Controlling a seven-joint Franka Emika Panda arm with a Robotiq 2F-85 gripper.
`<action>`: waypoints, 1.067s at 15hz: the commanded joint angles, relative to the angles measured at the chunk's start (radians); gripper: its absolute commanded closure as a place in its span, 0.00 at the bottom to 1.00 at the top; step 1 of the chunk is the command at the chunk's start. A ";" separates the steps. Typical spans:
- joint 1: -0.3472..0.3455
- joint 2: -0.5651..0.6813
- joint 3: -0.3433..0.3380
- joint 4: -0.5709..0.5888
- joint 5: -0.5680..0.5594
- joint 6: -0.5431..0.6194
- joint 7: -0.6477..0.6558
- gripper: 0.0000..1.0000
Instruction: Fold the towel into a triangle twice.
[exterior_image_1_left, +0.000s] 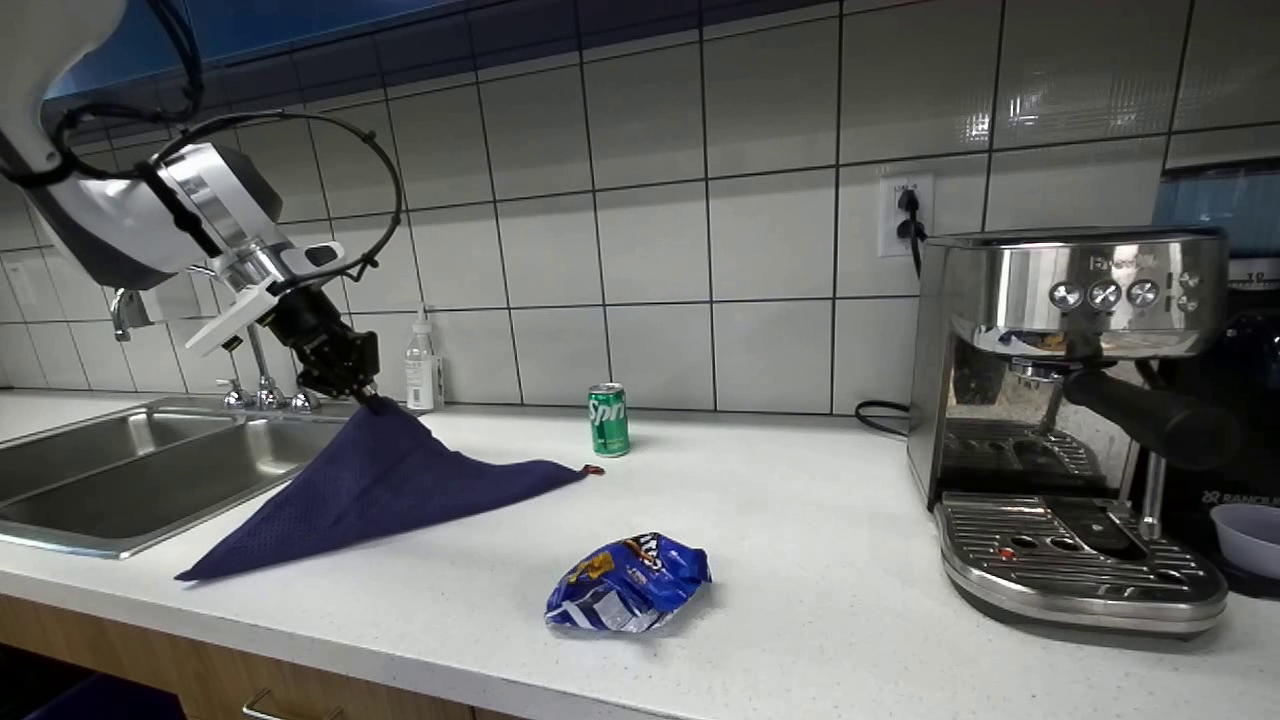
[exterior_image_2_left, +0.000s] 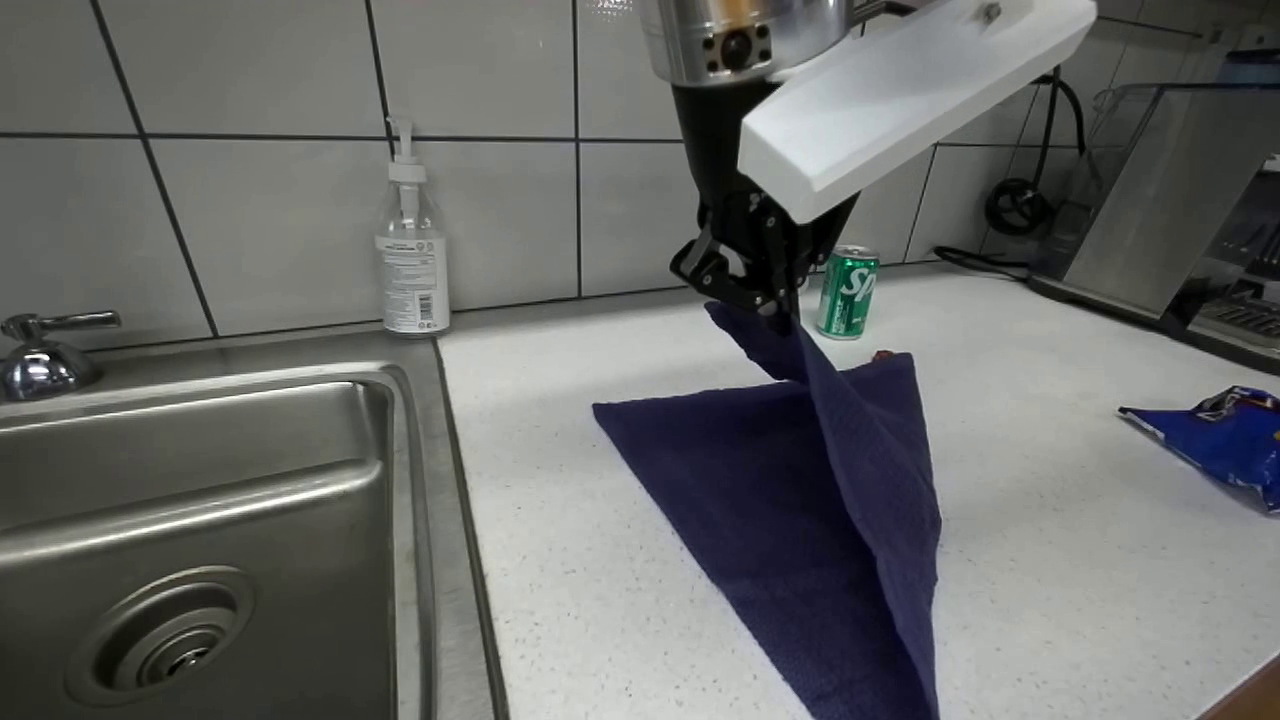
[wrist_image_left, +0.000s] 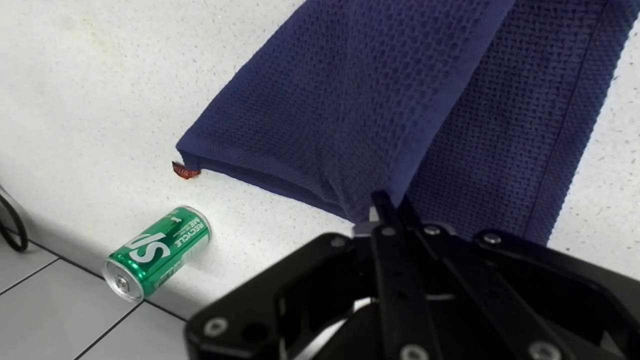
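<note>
The dark navy towel (exterior_image_1_left: 385, 485) lies on the white counter between the sink and the snack packet. My gripper (exterior_image_1_left: 370, 394) is shut on one part of the towel and holds it up above the counter. In an exterior view the raised part of the towel (exterior_image_2_left: 870, 470) hangs from the gripper (exterior_image_2_left: 784, 308) over a flat layer with a pointed corner toward the sink. In the wrist view the fingers (wrist_image_left: 392, 205) are close together on the towel's edge (wrist_image_left: 320, 115). A small red tag (wrist_image_left: 186, 170) shows at one corner. The cloth between the fingertips is hidden.
A green soda can (exterior_image_1_left: 608, 420) stands near the wall, close to the towel's tagged corner. A blue snack packet (exterior_image_1_left: 632, 583) lies toward the front. The sink (exterior_image_2_left: 400, 520), a soap bottle (exterior_image_2_left: 412, 250) and a coffee machine (exterior_image_1_left: 1075, 420) stand around.
</note>
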 joint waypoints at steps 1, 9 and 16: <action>0.028 0.035 -0.015 0.058 -0.038 -0.055 0.042 0.99; 0.054 0.081 -0.022 0.103 -0.068 -0.087 0.069 0.99; 0.077 0.118 -0.022 0.142 -0.080 -0.127 0.083 0.67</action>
